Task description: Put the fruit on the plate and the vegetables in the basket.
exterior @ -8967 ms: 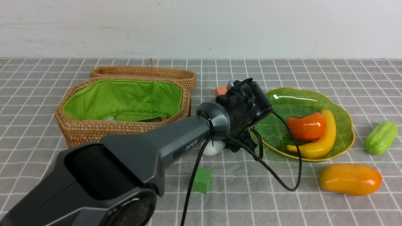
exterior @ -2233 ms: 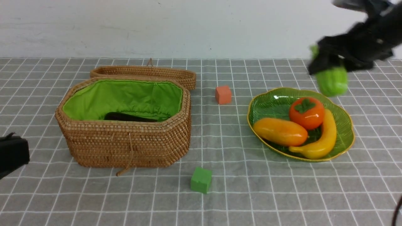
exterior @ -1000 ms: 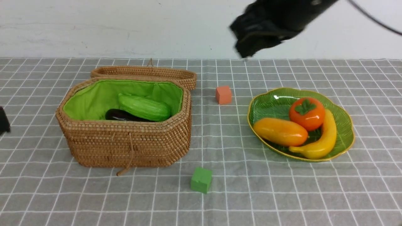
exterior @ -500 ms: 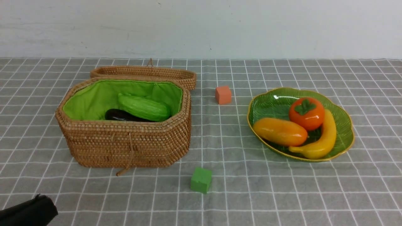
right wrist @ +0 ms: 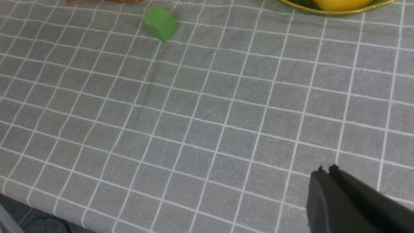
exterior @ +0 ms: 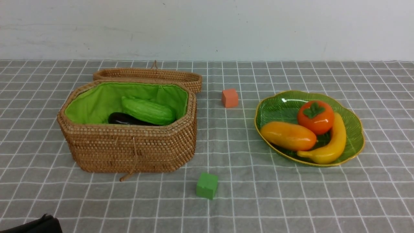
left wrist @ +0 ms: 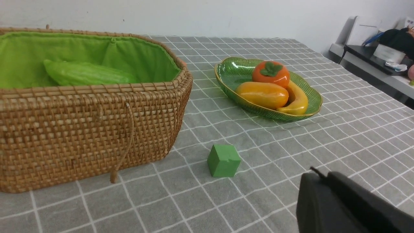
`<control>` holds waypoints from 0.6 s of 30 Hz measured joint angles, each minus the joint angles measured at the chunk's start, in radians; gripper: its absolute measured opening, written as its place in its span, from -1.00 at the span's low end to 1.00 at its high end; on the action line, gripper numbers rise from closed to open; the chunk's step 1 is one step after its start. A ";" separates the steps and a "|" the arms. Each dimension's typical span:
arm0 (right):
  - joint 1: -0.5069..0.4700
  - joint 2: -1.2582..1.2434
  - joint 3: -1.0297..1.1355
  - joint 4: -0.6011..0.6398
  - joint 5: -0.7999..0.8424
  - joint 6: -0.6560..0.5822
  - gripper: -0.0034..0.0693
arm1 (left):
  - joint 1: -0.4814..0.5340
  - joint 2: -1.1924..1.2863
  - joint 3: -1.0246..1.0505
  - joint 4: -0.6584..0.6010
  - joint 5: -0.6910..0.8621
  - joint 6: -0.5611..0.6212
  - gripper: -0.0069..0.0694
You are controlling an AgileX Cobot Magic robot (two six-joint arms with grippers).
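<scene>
Since the earlier moments, the right arm has left the front view completely, and the light green gourd (exterior: 148, 111) that it carried above the plate now lies in the basket (exterior: 129, 149), resting partly on the dark purple eggplant (exterior: 124, 119). The mango (exterior: 288, 136), which lay on the worktop (exterior: 258, 200) before, is now on the plate (exterior: 278, 106), next to the persimmon (exterior: 315, 113) and the banana (exterior: 328, 147); the three fruits touch each other. The white radish cannot be seen inside the basket now. The basket lid (exterior: 147, 76) lies open behind the basket. The small orange cube (exterior: 229, 97) stands between the basket and the plate, and the small green cube (exterior: 207, 185) stands nearer to the robot, apart from both. The left end effector (left wrist: 320, 173) is narrow, its black fingers (left wrist: 349, 204) pressed together and holding nothing, well above the worktop. The right end effector (right wrist: 326, 169) is also closed and holds nothing, above the bare checked cloth.
</scene>
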 joint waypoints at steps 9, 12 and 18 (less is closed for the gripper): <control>-0.343 -0.132 0.239 -0.061 -0.314 -0.159 -0.92 | 0.000 0.000 0.001 0.000 0.003 0.000 -0.72; -0.430 -0.191 0.390 -0.043 -0.493 -0.192 -0.92 | 0.000 0.000 0.001 0.000 0.005 0.000 -0.72; -0.545 -0.383 0.799 -0.061 -0.835 -0.115 -0.92 | 0.000 0.000 0.002 0.000 0.014 0.001 -0.70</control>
